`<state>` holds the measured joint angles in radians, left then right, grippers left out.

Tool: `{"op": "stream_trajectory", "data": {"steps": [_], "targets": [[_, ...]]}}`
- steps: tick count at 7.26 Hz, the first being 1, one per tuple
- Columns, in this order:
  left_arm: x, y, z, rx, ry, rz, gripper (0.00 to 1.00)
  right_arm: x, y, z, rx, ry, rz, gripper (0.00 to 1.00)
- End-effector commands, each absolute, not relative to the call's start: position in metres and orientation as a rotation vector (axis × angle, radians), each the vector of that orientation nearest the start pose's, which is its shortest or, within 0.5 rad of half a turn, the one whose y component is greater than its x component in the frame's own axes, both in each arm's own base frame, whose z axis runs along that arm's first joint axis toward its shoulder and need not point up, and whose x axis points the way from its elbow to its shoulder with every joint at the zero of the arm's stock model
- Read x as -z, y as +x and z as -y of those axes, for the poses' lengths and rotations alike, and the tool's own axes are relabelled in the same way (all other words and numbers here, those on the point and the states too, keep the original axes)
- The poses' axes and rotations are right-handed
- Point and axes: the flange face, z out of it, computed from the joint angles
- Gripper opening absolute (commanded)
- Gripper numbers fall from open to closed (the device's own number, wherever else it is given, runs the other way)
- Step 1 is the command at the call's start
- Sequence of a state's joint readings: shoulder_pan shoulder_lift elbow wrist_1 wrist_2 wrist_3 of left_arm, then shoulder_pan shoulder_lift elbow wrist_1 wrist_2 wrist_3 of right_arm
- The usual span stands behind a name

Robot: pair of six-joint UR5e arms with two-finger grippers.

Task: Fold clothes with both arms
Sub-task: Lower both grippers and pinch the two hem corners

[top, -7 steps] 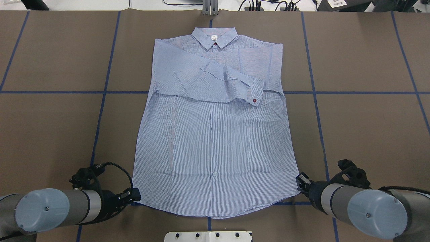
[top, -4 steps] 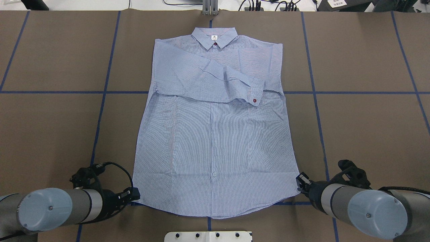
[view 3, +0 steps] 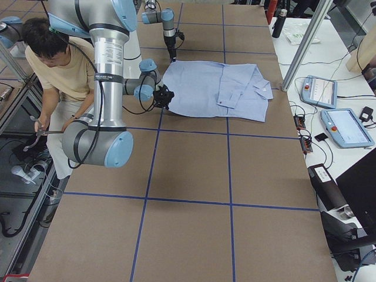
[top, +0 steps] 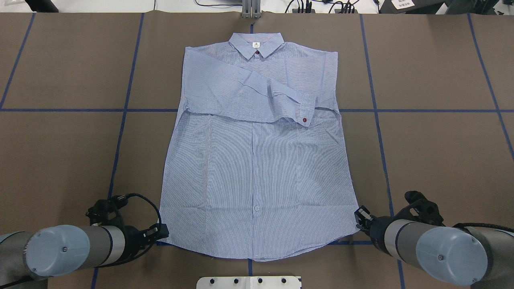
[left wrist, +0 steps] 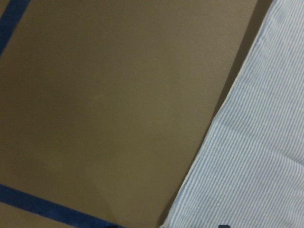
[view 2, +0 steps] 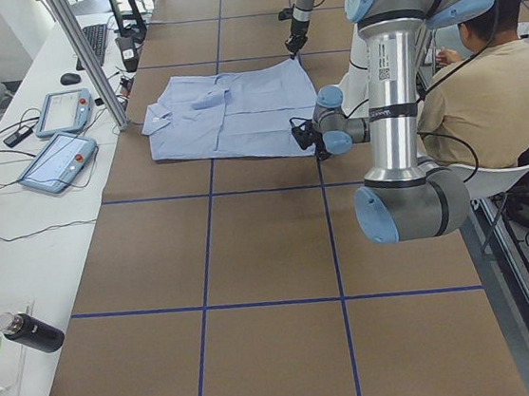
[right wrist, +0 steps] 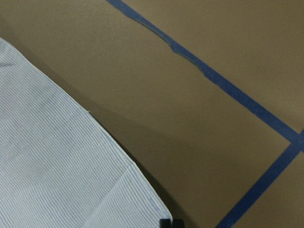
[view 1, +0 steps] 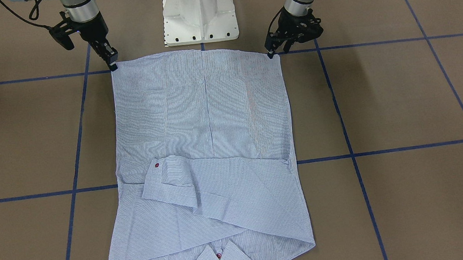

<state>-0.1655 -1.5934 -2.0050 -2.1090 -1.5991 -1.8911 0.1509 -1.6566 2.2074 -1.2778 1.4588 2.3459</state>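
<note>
The light blue pinstriped shirt (top: 257, 168) lies flat, its collar (top: 256, 44) at the far end and a sleeve folded across the chest. It also shows in the front view (view 1: 208, 149). My left gripper (top: 162, 233) sits low at the shirt's near left hem corner, also in the front view (view 1: 270, 54). Only a dark fingertip (left wrist: 223, 226) shows beside the hem edge (left wrist: 223, 142), and its jaws look open. My right gripper (top: 358, 218) is at the near right hem corner, also in the front view (view 1: 113, 66). Its tips (right wrist: 171, 223) are together at the cloth corner (right wrist: 142, 199).
The brown table (top: 441, 152) carries a grid of blue tape lines (top: 375, 120). The white pedestal base (view 1: 199, 14) stands just behind the hem. A seated person (view 2: 481, 87) is beside the robot. Tablets (view 2: 57, 136) and bottles (view 2: 27, 332) lie along the far edge.
My left arm has shifted slightly to the right toward the hem corner. The right arm and the shirt have barely moved.
</note>
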Motion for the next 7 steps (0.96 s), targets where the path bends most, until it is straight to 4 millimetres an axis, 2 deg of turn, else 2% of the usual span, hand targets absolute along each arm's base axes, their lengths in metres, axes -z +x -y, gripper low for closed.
{"op": "stream_trajectory", "data": {"steps": [1,2,3,5,7], "targets": [[-0.3819,0.4724,0.2120,0.434,-0.098,-1.004,0.65,-0.3727,-0.4117,0.2084,-0.914,-0.164,0.865,0.00],[-0.3812,0.4726,0.2132,0.439,-0.086,-1.007,0.64,-0.3727,-0.4117,0.2084,-0.914,-0.164,0.865,0.00],[-0.3812,0.4725,0.2134,0.441,-0.085,-1.007,0.58,-0.3720,-0.4114,0.2084,-0.914,-0.165,0.867,0.00],[-0.3783,0.4736,0.2151,0.448,-0.072,-1.013,0.32,-0.3727,-0.4117,0.2084,-0.914,-0.164,0.865,0.00],[-0.3770,0.4728,0.2179,0.459,-0.058,-1.016,0.00,-0.3727,-0.4120,0.2078,-0.913,-0.165,0.865,0.00]]}}
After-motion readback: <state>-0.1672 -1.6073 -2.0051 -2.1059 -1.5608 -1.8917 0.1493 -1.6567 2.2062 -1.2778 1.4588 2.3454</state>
